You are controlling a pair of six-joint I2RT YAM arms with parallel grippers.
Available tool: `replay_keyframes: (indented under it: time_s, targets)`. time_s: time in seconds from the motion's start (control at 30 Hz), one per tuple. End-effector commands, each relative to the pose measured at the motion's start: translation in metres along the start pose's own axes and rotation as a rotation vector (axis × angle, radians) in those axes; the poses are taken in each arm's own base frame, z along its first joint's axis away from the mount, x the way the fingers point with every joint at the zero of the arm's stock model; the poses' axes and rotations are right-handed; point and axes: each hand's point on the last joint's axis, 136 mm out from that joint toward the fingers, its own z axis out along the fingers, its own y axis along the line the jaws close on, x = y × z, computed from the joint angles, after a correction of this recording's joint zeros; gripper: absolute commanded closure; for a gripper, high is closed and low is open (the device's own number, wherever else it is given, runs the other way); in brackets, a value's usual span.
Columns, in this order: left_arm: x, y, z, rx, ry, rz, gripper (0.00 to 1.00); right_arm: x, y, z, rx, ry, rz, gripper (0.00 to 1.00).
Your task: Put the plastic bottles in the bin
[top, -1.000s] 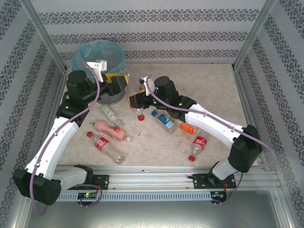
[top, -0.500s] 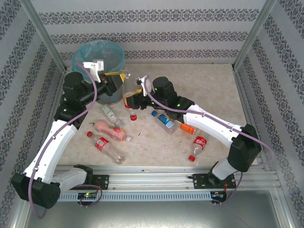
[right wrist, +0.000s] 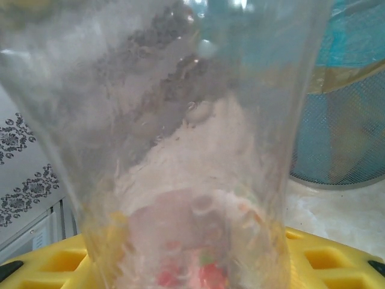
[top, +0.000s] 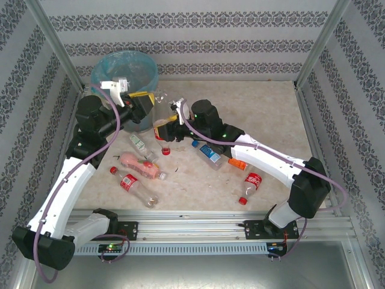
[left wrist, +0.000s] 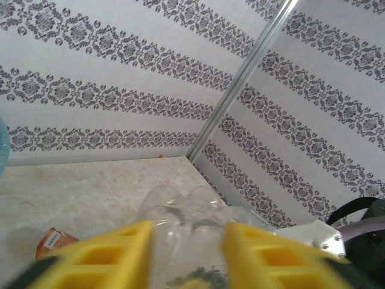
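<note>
Pose | left gripper (top: 146, 103) raised by bin (top: 107, 67), clamping bottle (top: 158, 98) | right gripper (top: 167, 127) clamping same bottle (top: 160, 133)

Bottle (left wrist: 186, 214), lower centre of the left wrist view: clear, glossy plastic. Fingers (left wrist: 102, 259) beside it: yellow plastic, matt. Same bottle (right wrist: 180, 138), right wrist view: clear plastic, hazy and smeared. Bin (top: 147, 66), upper left of the top view: light-blue plastic. Liner (top: 114, 58): translucent blue film, creased. Table (top: 258, 114): matt, marbled beige. Posts (top: 316, 42): smooth silver metal. Arm shells (top: 66, 180): white, glossy plastic.
</note>
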Motion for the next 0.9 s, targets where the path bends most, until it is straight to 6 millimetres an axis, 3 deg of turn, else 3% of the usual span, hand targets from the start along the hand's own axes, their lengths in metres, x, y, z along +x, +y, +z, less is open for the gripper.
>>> replay_keyframes:
  time_s: [0.0, 0.1, 0.23, 0.3, 0.43, 0.5, 0.63, 0.87]
  targets:
    - [0.011, -0.003, 0.008, 0.041, 0.040, -0.001, 0.38, -0.006, 0.035, 0.000, -0.109, -0.031, -0.100, 0.47]
    - [0.017, -0.004, 0.011, 0.068, 0.060, -0.014, 0.31, -0.010, 0.035, -0.002, -0.104, -0.039, -0.109, 0.48]
    - [0.029, -0.005, 0.021, 0.116, 0.110, -0.041, 0.30, -0.015, 0.039, -0.003, -0.115, -0.051, -0.122, 0.48]
    - [0.033, -0.002, 0.024, 0.114, 0.125, -0.045, 0.31, -0.017, 0.043, -0.004, -0.129, -0.055, -0.130, 0.49]
    - [0.034, -0.002, 0.023, 0.111, 0.125, -0.023, 0.44, -0.017, 0.043, -0.003, -0.123, -0.047, -0.134, 0.48]
    - [0.033, -0.001, 0.021, 0.101, 0.121, -0.005, 0.45, -0.016, 0.039, -0.003, -0.102, -0.044, -0.131, 0.48]
    - [0.037, -0.001, 0.018, 0.090, 0.147, 0.014, 0.32, -0.016, 0.035, -0.004, -0.075, -0.048, -0.135, 0.49]
    - [0.048, 0.004, 0.013, 0.067, 0.190, 0.076, 0.27, -0.018, 0.029, -0.013, -0.020, -0.040, -0.171, 0.49]
